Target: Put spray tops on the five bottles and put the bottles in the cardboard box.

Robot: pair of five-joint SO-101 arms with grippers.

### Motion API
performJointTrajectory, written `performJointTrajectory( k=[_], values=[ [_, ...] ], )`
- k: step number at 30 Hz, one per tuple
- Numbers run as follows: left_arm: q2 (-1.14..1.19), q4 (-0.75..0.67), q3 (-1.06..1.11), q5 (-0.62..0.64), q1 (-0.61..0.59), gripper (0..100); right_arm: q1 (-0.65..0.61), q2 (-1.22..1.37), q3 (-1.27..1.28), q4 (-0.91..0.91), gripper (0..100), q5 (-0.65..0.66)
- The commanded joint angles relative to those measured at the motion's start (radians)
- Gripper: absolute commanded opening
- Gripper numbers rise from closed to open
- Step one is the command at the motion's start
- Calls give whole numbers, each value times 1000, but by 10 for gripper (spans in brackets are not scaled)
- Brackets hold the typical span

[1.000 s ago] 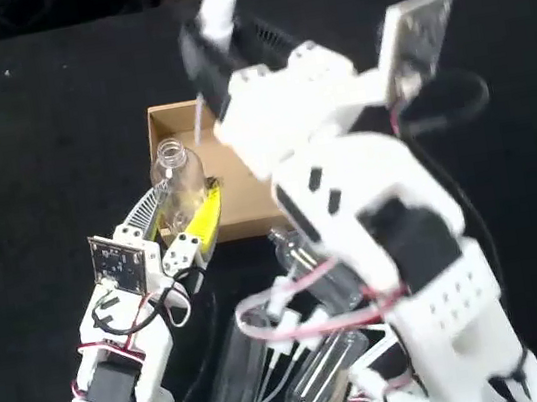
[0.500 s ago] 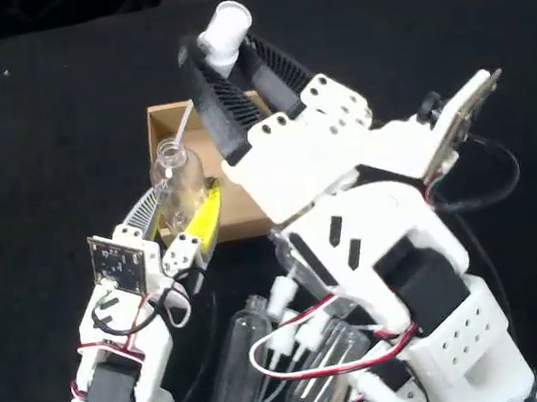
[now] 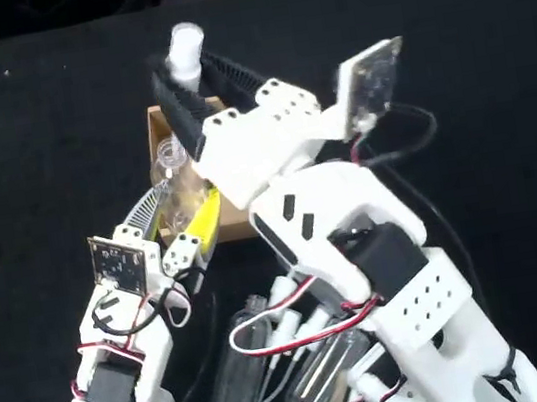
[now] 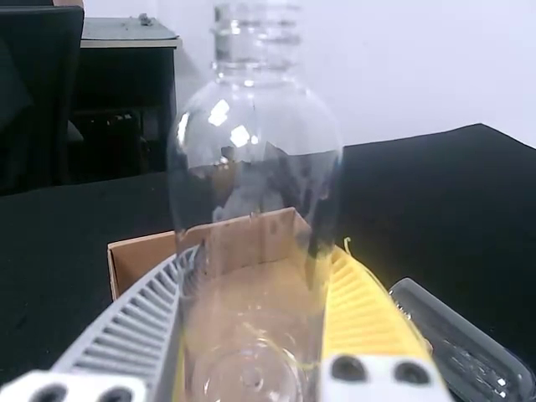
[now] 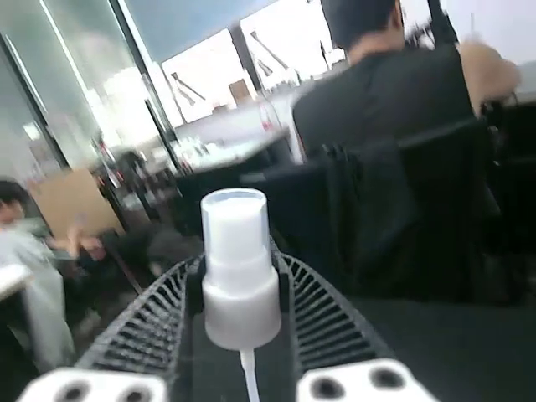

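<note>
My left pincer is pinching a clear bottle around its lower body, one grey finger and one yellow finger pressed against its sides; in the left wrist view the left pincer holds the bottle upright with its threaded neck open at the top. Just beyond these fingers sits the cardboard box, its near wall touching or nearly touching the bottle's base, though I cannot tell which. My right pincer hangs above and a little past the left one, over the box, its black ribbed fingers clamped on a white spray top. Seen from its own wrist, the right pincer grips the spray top at the collar, cap standing up between the fingers and a thin tube hanging below. The tube seems to sit over the bottle's neck, but my fingers hide its end. Behind both pincers, between my arms' bases, spare bottles lie on the black table.
</note>
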Motion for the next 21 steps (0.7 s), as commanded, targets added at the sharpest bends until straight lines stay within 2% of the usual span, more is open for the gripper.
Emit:
performJointTrajectory(
  k=[1, 4, 7, 9, 14, 21],
  values=[
    [-15, -17, 22, 8, 12, 33, -29, -18, -25, 81, 12, 71],
    [-15, -18, 22, 8, 12, 33, -92, -33, -22, 176, 37, 140],
    [-15, -18, 22, 8, 12, 33, -167, -38, -25, 238, 131, 201],
    [-15, -18, 22, 8, 12, 33, -169, -38, -25, 247, 175, 222],
    [-15, -18, 22, 8, 12, 33, -124, -68, -28, 269, 184, 222],
    [-15, -18, 22, 5, 12, 33, -104, -185, -21, 463, 184, 224]
  ],
)
